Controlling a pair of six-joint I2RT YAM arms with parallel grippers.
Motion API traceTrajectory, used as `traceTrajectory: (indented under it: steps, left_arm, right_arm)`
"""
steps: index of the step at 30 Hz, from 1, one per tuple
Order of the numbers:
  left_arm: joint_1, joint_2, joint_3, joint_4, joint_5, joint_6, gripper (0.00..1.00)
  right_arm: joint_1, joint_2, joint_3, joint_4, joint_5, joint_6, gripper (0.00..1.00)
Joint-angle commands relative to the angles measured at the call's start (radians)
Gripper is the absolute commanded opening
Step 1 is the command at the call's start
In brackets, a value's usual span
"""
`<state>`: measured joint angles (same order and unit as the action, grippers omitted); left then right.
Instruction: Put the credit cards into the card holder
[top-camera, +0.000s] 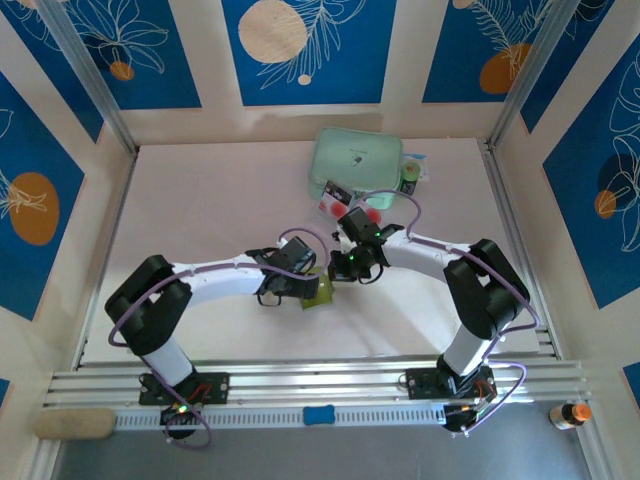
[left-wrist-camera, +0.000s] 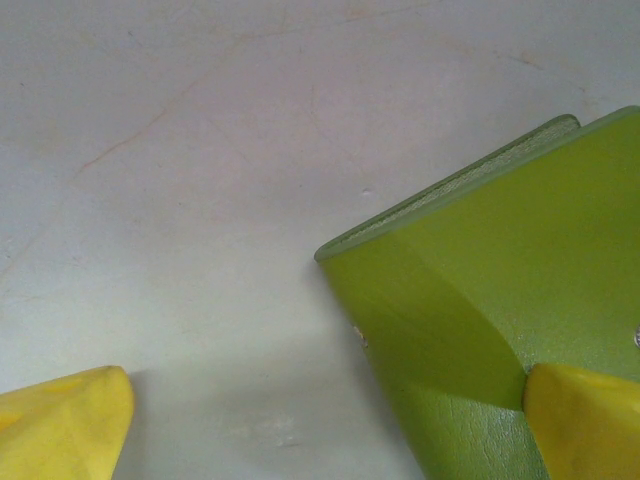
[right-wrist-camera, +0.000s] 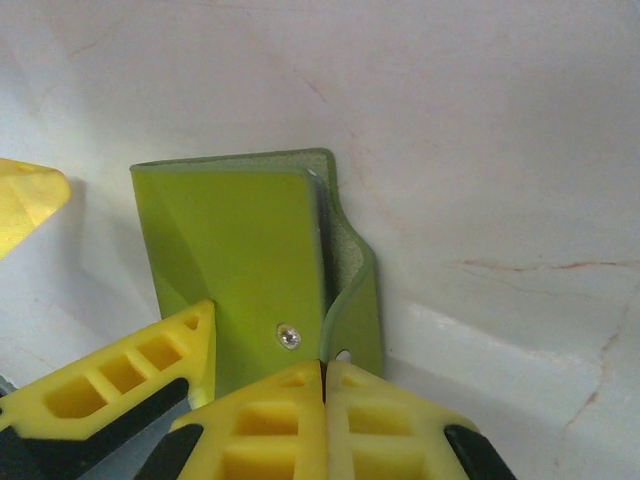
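The card holder (top-camera: 320, 291) lies on the pale counter (top-camera: 200, 200) just below the middle of the overhead frame, between the two wrists that meet there. It is olive-green and folded.

In the left wrist view, the left fingers (left-wrist-camera: 60, 425) stand wide apart. One yellow tip is in the lower left corner over bare counter. The other is in the lower right corner, resting on the card holder's (left-wrist-camera: 500, 260) cover.

In the right wrist view, the card holder (right-wrist-camera: 235, 260) sits in the centre-left of the frame. Its snap button (right-wrist-camera: 289, 338) is near the lower edge, and a thin flap (right-wrist-camera: 355, 280) curls up along its right side. The right fingers (right-wrist-camera: 275, 430) are pressed together at the bottom centre, with their tips at the card holder's lower edge beside the snap. I cannot tell whether the flap's edge is pinched between them. The left arm's two yellow tips also show here, one at the far left edge and one in the lower left, lying on the cover.

A package, pale with red circles and a black band, lies higher in the overhead frame. It is just below a mint-green zip case (top-camera: 355, 163), and the right arm (top-camera: 430, 255) partly hides it. The credit cards seem to be in the card holder, where a grey edge shows between cover and flap.
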<state>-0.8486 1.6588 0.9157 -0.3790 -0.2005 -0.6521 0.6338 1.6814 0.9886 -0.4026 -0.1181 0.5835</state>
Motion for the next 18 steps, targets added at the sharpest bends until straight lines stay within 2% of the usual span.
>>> traceTrajectory:
  steps: [1,18]
  left_arm:
    - [-0.008,0.009,-0.041,-0.07,-0.028,0.019,1.0]
    - [-0.007,-0.004,-0.046,-0.065,-0.033,0.017,1.0]
  right_arm:
    - [0.004,-0.012,0.015,0.02,-0.061,0.001,0.0]
    - [0.039,0.066,0.016,0.071,-0.104,0.027,0.0]
